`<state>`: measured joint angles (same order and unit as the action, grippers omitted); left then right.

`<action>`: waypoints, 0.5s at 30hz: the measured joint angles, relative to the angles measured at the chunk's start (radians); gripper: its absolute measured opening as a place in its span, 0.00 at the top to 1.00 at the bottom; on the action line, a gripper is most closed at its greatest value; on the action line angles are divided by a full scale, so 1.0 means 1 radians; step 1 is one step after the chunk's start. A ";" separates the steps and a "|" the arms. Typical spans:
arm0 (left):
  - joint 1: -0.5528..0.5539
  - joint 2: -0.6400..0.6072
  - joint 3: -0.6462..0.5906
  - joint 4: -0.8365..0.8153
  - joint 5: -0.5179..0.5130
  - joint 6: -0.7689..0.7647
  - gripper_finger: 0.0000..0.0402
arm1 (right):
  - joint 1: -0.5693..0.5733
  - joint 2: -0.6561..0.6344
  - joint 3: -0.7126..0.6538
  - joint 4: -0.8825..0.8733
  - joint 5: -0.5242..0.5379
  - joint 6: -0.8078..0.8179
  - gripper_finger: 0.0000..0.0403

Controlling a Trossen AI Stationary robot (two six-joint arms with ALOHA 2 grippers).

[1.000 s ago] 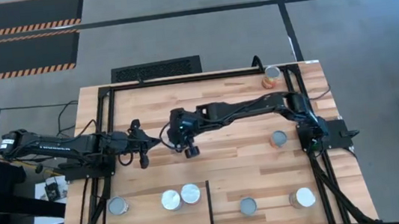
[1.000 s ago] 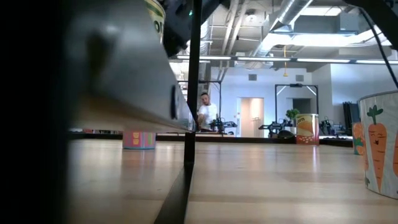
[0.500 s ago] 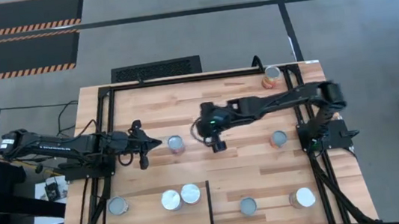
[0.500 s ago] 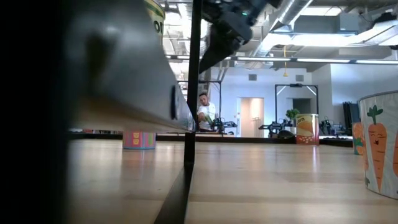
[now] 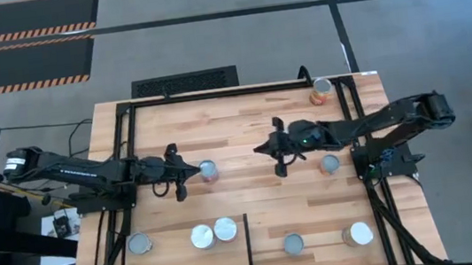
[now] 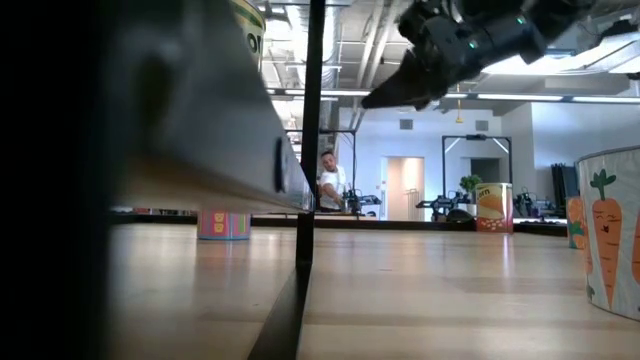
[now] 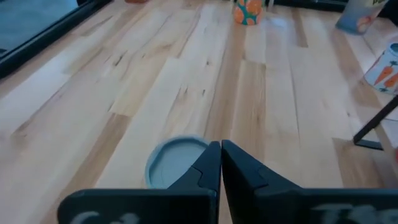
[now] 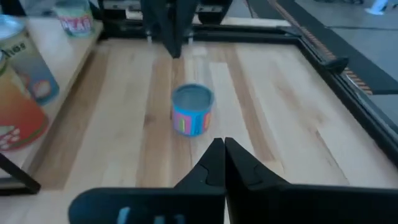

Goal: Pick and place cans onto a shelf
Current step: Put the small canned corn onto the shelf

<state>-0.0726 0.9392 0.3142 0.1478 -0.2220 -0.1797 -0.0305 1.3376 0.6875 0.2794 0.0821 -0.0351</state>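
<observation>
A blue-labelled can (image 5: 207,171) stands upright on its base on the plank table, left of centre. My left gripper (image 5: 189,170) is shut, its tips right at the can's left side; the can's grey top (image 7: 174,165) shows just past the tips (image 7: 221,149). My right gripper (image 5: 263,148) is shut and empty, in the air to the can's right (image 8: 193,109); it also shows high in the low view (image 6: 385,98). The shelf (image 5: 180,264) is at the near left, and three cans (image 5: 201,236) stand in its area. My left gripper's shut fingertips (image 7: 211,158) stand level at the left side of the blue can's rim (image 7: 186,144), coming from the table's left. The fingers hide the near part of the rim, so I cannot tell whether they touch it.
Loose cans stand at the far right corner (image 5: 321,91), at mid right (image 5: 330,165) and near the front edge (image 5: 293,244) (image 5: 357,235). A black bar (image 5: 249,247) marks the shelf's right side. A black frame runs round the table. A person shows far off (image 6: 330,185).
My right gripper has drawn back from over the blue can toward the table's right edge. The can, hidden under it a second ago, now stands in view on the table. My left gripper has moved right, up to the can.
</observation>
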 joint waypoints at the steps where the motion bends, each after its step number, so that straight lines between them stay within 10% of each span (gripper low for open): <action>1: 0.000 0.017 0.013 0.001 -0.001 0.013 0.97 | 0.005 -0.008 -0.023 0.017 0.001 0.008 0.97; 15: 0.000 0.305 0.195 -0.184 0.008 0.140 0.75 | 0.086 -0.009 -0.076 0.076 0.059 0.019 0.97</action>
<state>-0.0723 1.2442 0.5092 -0.0359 -0.2137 -0.0395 0.0552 1.3285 0.6113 0.3553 0.1408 -0.0157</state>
